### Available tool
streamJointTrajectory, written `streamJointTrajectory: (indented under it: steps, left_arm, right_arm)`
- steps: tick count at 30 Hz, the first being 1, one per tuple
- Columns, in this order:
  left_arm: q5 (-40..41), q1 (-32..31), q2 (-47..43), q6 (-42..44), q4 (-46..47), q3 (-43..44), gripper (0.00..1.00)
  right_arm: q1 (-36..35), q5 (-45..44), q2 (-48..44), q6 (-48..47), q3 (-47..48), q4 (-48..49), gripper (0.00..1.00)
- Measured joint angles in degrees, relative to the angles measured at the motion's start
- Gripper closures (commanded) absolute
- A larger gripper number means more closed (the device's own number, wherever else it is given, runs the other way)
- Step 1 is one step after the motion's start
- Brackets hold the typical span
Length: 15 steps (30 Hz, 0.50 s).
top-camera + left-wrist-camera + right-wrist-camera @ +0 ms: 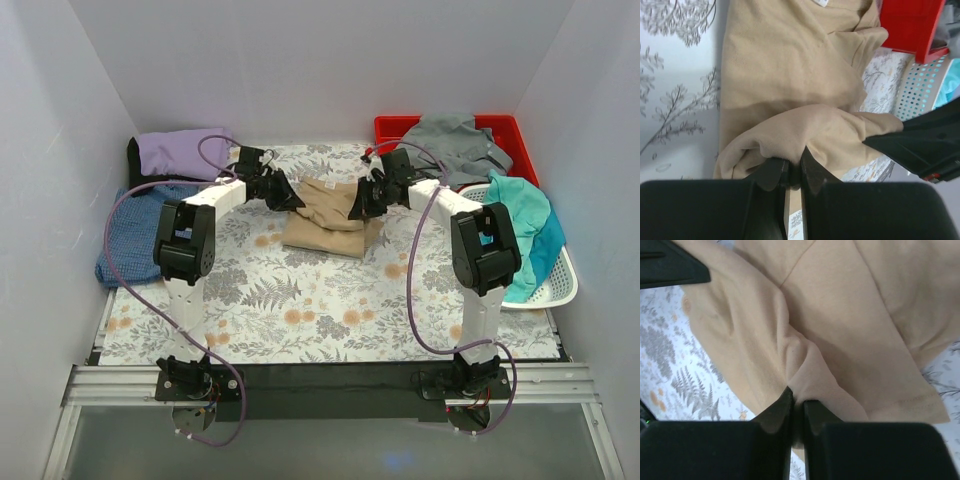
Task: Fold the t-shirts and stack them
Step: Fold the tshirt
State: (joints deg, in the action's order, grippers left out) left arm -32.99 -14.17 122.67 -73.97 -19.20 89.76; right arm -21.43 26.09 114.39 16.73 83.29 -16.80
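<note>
A tan t-shirt [325,225] lies partly folded in the middle of the table. My left gripper [290,196] is shut on a bunched fold at its left edge [790,137]. On the opposite edge, my right gripper [358,205] pinches the tan cloth [830,385] between shut jaws. A lavender t-shirt [180,152] and a textured blue t-shirt [135,228] lie folded at the far left. A grey t-shirt [455,145] sits in the red bin [390,128]. A teal t-shirt [530,222] hangs over the white basket [560,285].
The floral tablecloth [300,300] covers the table. The red bin [910,25] and the white perforated basket [920,85] stand at the back right. White walls close in on three sides.
</note>
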Motion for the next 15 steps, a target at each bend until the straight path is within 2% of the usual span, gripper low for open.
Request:
streamJointTrajectory:
  steps: [2,3,4,6,7,8,10,11,12,15]
  left_arm:
    - [-1.62,0.57,1.25,-0.07,1.57,1.18,0.98]
    - [-2.4,0.83,1.84,-0.09,2.43,1.9,0.93]
    - [-3.02,1.03,2.29,-0.02,3.72,2.29,0.81]
    - [-3.72,1.29,2.6,0.31,6.08,2.69,0.71]
    - [-3.96,1.44,2.6,0.2,7.82,2.78,0.69]
    - [-4.2,1.6,2.62,0.07,9.29,3.06,0.69]
    - [-5.22,1.99,2.75,-0.22,12.24,4.26,0.64]
    - [-5.7,2.25,3.08,-0.35,13.86,5.4,0.62]
    - [-6.21,2.47,3.63,-0.44,15.23,7.06,0.62]
    - [-6.91,3.02,7.43,-0.87,18.67,15.5,0.61]
  right_arm:
    - [0.42,-1.57,1.33,-0.81,1.31,0.17,0.85]
    - [0.57,-2.69,1.81,-1.14,1.55,0.37,0.74]
    - [0.74,-4.0,2.23,-1.33,1.79,0.46,0.7]
    - [0.98,-6.54,3.06,-2.43,2.32,1.44,0.69]
    - [1.16,-7.37,3.69,-2.91,2.95,1.75,0.64]
    - [1.4,-8.07,4.44,-3.3,3.89,2.16,0.56]
    - [1.97,-9.29,5.88,-4.28,5.77,3.58,0.5]
    - [2.38,-9.6,6.91,-4.66,7.58,3.58,0.4]
    - [2.78,-10.03,8.02,-4.92,9.79,4.09,0.34]
    - [3.67,-10.45,11.28,-4.85,17.53,2.84,0.26]
